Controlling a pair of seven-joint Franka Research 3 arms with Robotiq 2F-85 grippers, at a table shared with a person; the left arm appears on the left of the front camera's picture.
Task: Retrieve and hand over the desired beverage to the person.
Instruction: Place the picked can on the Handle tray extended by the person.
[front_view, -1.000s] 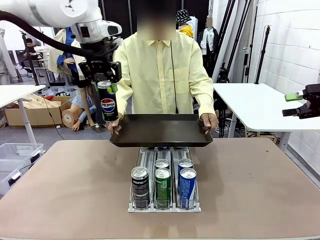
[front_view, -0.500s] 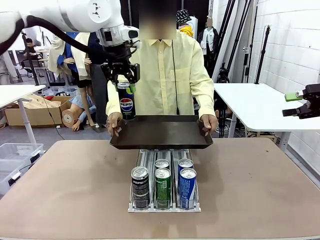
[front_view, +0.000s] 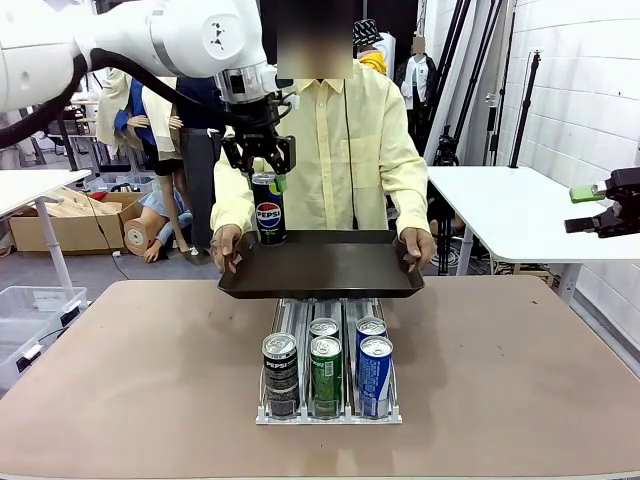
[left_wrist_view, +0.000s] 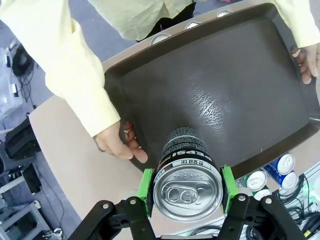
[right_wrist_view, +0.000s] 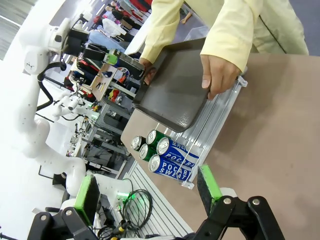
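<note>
Left end effector (front_view: 262, 180) clamps Pepsi can (front_view: 268, 212) above tray (front_view: 330, 268).

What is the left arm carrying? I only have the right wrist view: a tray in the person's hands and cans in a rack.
Observer: The left end effector is shut on a black Pepsi can, held upright by its top.
Reviewer: Is it over the tray?
Observer: Yes, over the tray at the end beside the person's hand. I cannot tell whether it touches the tray.
</note>
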